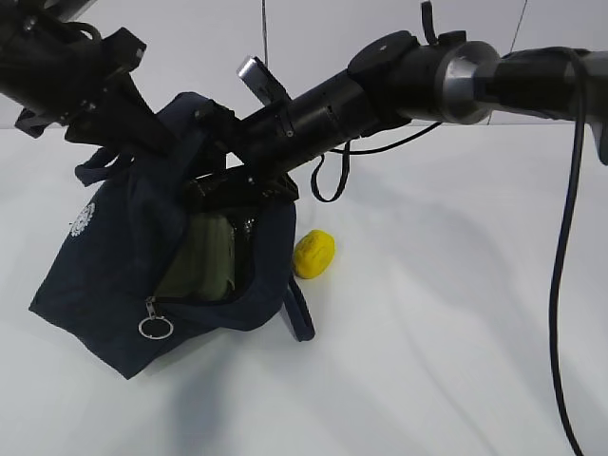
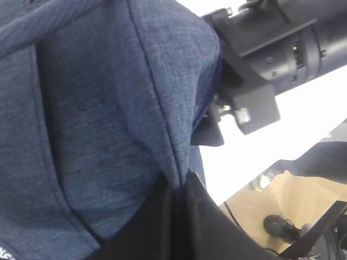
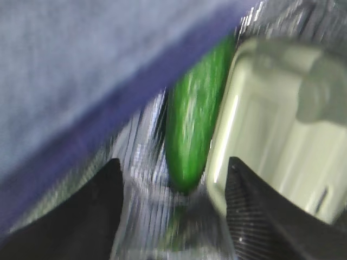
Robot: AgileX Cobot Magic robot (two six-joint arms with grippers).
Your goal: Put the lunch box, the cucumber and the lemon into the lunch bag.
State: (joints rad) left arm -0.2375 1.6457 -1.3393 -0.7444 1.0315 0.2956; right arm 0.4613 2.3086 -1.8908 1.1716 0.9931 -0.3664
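Observation:
The navy lunch bag (image 1: 114, 256) leans on the white table with its mouth open toward the right. My left gripper (image 2: 179, 189) is shut on a fold of the bag's fabric (image 2: 108, 108) and holds the top edge up. My right gripper (image 3: 173, 168) reaches into the bag's mouth and is open. Just ahead of its fingers lies the green cucumber (image 3: 195, 124), untouched, against the silvery lining. The lunch box (image 3: 271, 135) with its pale green lid (image 1: 201, 261) lies beside it inside the bag. The yellow lemon (image 1: 313, 254) sits on the table just right of the bag.
The zipper's metal ring pull (image 1: 155, 327) hangs at the bag's lower front. A loop handle (image 1: 300, 318) trails on the table under the lemon. My right arm (image 1: 399, 76) spans the upper scene, with a black cable (image 1: 560, 285) hanging at far right.

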